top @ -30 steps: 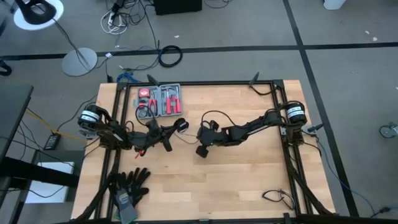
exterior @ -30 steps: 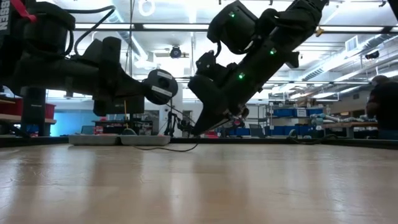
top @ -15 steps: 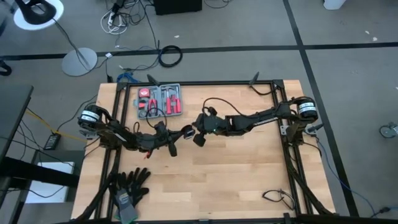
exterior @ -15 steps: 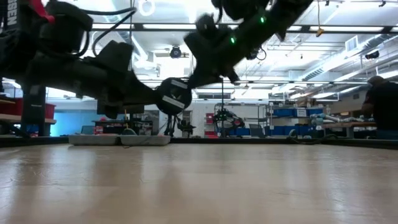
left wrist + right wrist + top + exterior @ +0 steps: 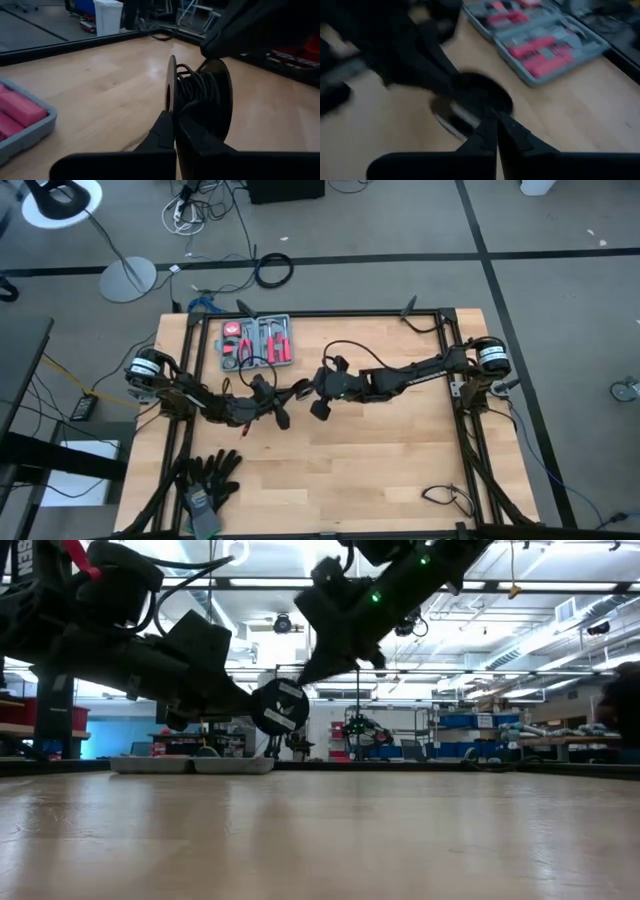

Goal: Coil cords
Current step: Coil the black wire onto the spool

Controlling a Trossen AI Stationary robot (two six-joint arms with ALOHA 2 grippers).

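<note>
The left gripper (image 5: 175,120) is clamped on the rim of a black spool (image 5: 200,100) wound with the thin black cord (image 5: 197,90), held above the table (image 5: 380,460) near its centre. The right gripper (image 5: 305,390), fingers together, meets the spool from three o'clock. A grey tool tray (image 5: 258,340) lies at eleven o'clock.

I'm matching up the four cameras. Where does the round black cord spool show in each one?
High view: cord spool mid-table, where the two arms meet.
Low view: left of centre, held above the tabletop.
Left wrist view: centre, edge-on, wire wound round it.
Right wrist view: blurred dark disc at centre.
Shared landmark: grey tool case with red handles.
</note>
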